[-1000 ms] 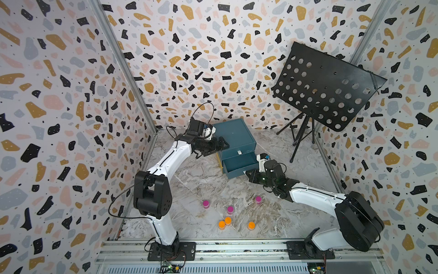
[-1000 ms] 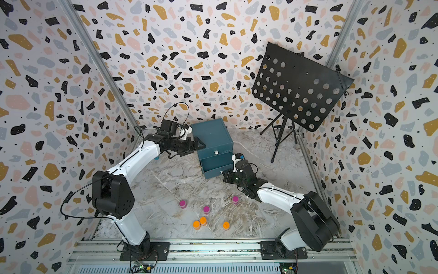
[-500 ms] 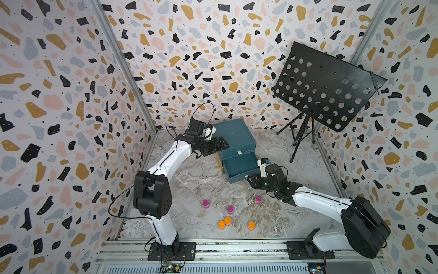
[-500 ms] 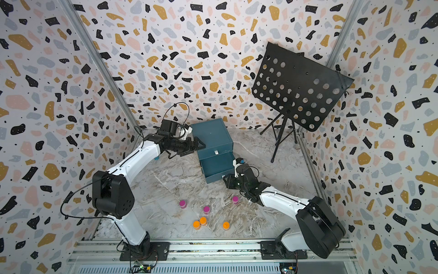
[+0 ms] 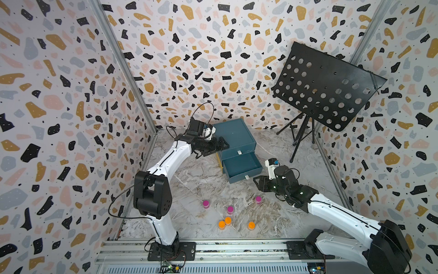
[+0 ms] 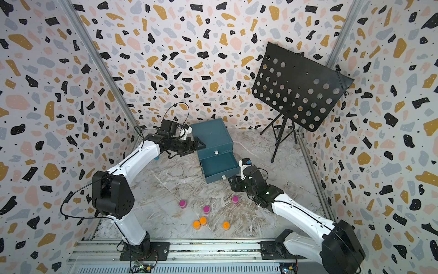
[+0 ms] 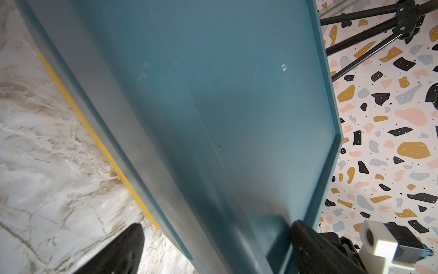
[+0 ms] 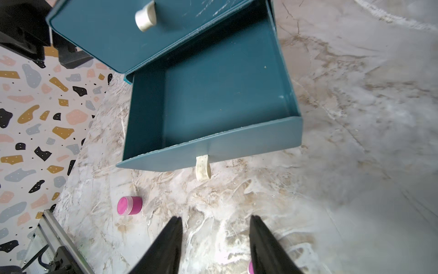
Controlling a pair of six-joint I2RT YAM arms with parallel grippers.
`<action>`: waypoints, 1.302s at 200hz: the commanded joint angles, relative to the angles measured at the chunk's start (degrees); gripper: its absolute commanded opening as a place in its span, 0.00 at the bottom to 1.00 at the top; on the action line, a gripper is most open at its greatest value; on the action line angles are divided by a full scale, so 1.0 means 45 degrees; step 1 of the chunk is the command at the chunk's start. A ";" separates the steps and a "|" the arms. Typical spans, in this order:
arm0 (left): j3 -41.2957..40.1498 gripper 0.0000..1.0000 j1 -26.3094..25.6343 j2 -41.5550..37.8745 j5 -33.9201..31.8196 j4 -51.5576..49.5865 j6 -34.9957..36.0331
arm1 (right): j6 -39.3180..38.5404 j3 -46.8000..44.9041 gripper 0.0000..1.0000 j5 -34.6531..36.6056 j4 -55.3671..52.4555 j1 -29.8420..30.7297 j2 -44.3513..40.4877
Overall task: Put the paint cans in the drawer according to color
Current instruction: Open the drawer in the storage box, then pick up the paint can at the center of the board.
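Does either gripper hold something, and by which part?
Right gripper is open and empty. Left gripper, open, straddles the drawer at its upper side edge; contact cannot be told.

Marbled grey-beige tabletop (image 5: 189,187), teal drawer box (image 5: 233,135) standing at the back, one drawer pulled out, three magenta-topped jars (image 5: 230,209) and three orange-topped jars (image 5: 251,225) loose near the front, music stand (image 5: 327,87) back right.

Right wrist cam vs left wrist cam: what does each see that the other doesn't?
Right wrist only: the pulled-out teal drawer, empty, its white pull tab, and a magenta-topped round paint jar on the floor. Left wrist only: a yellow edge strip and black tripod legs. Both: the teal-blue drawer box, the marbled floor, the terrazzo wall.
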 commanded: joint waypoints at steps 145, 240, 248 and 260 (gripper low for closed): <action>-0.1790 1.00 0.0893 -0.3656 -0.2771 0.0246 0.1633 | -0.1973 0.4822 0.57 0.0728 -0.2884 0.3007 0.1595; -0.2540 1.00 0.1691 -0.4275 -0.3688 0.0948 0.1019 | -0.1619 0.8289 0.58 0.0188 -0.2839 0.5478 0.7630; -0.2497 1.00 0.1747 -0.4235 -0.3717 0.0875 0.0978 | -0.1699 0.8681 0.59 0.0203 -0.3109 0.5606 0.8068; -0.2409 1.00 0.1810 -0.4144 -0.3756 0.0739 0.0946 | -0.1759 0.9201 0.59 0.0186 -0.3542 0.5720 0.8677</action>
